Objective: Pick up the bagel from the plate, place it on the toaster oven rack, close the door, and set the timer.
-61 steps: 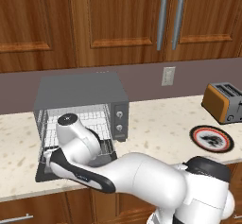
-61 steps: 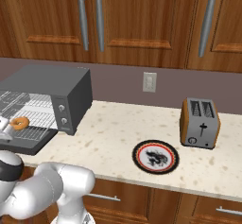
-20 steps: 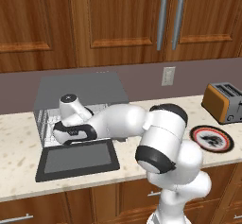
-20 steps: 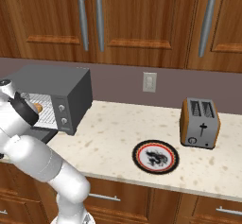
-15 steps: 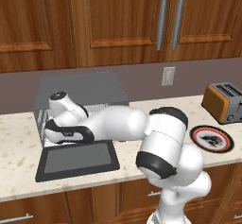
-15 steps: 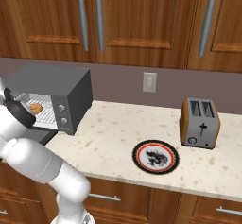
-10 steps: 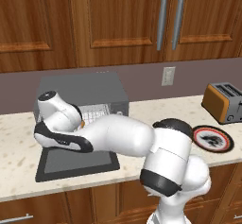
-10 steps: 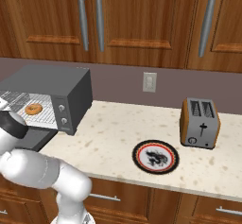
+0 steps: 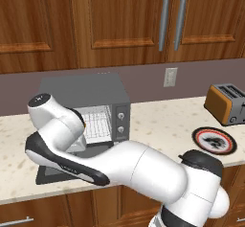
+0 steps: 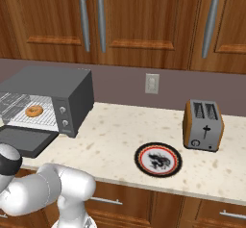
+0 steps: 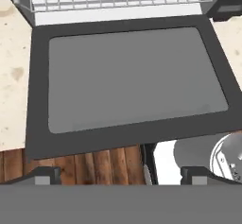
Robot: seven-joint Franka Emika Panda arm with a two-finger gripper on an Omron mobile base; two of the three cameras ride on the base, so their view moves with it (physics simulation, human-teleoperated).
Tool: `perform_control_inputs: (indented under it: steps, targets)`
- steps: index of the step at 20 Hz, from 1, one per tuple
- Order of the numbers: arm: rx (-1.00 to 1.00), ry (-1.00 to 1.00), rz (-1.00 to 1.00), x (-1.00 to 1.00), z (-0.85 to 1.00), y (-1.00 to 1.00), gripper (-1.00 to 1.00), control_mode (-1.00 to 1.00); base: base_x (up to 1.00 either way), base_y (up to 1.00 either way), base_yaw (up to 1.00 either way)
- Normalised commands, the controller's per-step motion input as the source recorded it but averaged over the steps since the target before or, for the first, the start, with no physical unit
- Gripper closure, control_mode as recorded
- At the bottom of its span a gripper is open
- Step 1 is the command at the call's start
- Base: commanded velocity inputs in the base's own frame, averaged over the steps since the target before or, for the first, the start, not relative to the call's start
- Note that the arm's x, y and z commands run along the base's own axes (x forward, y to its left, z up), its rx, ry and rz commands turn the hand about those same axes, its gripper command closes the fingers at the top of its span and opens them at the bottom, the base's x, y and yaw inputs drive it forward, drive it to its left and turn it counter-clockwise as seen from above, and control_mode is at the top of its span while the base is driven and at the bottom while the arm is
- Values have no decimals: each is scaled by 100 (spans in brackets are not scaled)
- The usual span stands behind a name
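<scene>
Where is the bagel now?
In the right base view, the bagel lies on the rack inside the open toaster oven, at the counter's left end.

Speckled beige countertop point(image 10: 115, 131) running along a mauve backsplash point(image 10: 182, 85). An orange-sided two-slot toaster point(image 10: 202, 125) with a grey face stands near the right end of the counter, close to the wall. A white wall outlet point(image 10: 152, 83) sits on the backsplash. Above, wooden upper cabinets point(image 9: 119, 20) carry vertical silver bar handles point(image 9: 164, 14); wooden lower cabinet fronts point(image 10: 158, 205) lie beneath the counter edge.
</scene>
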Motion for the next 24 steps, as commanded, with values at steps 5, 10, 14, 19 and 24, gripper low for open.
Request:
perform_control_inputs:
  steps: [5,10,14,19,24]
  targets:
    - [-19,2,16,-18,1,-17,-100,-100,0,0,0]
    - [-22,6,25,0,0,-16,-100,-100,0,0,0]
    - [-24,13,30,0,0,-4,-100,-100,0,0,0]
    - [-25,23,28,0,-8,0,-100,-100,0,0,0]
    - [-18,21,25,0,-34,0,-100,-100,0,0,0]
